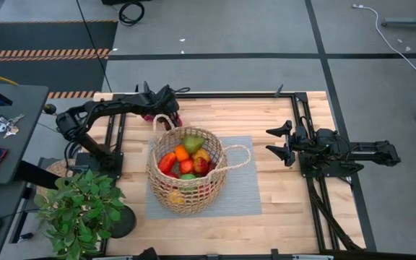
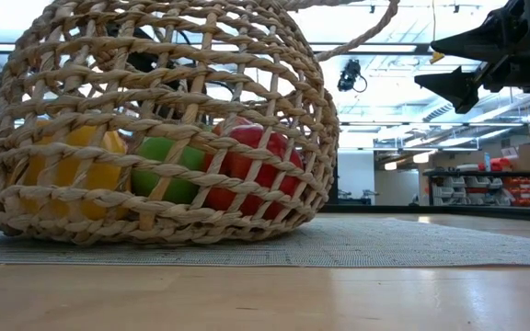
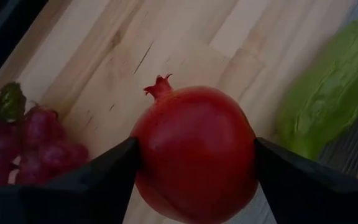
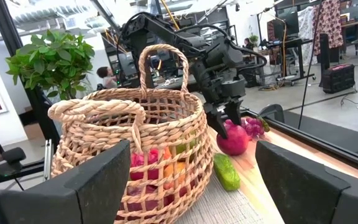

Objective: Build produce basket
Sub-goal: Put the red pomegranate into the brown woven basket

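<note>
The round tan wicker basket (image 1: pixel 186 170) stands on a grey mat (image 1: pixel 240 188) and holds several pieces of produce (image 1: pixel 186 160), with a green pear (image 1: pixel 192 143) on top. My left gripper (image 1: pixel 167 115) is just behind the basket, shut on a red pomegranate (image 3: pixel 194 149). A purple grape bunch (image 3: pixel 23 140) and a long green vegetable (image 3: pixel 328 106) lie on the wood on either side of it. My right gripper (image 1: pixel 274 141) hangs open and empty to the right of the basket, above the table. My left gripper pinches the pomegranate by its two opposite round sides (image 3: pixel 146 149), one finger on each. The fingers (image 4: pixel 221 124) come from above, pointing down. The fruit's crown (image 3: pixel 159 84) points sideways. The fruit is low at the table; I cannot tell whether it rests on the wood.
A leafy potted plant (image 1: pixel 78 206) stands at the near left corner. One of the basket's two loop handles (image 1: pixel 166 121) (image 1: pixel 238 157) stands up, close to my left gripper; the other sticks out to the right. Bare wood lies to the right of the mat (image 1: pixel 295 202).
</note>
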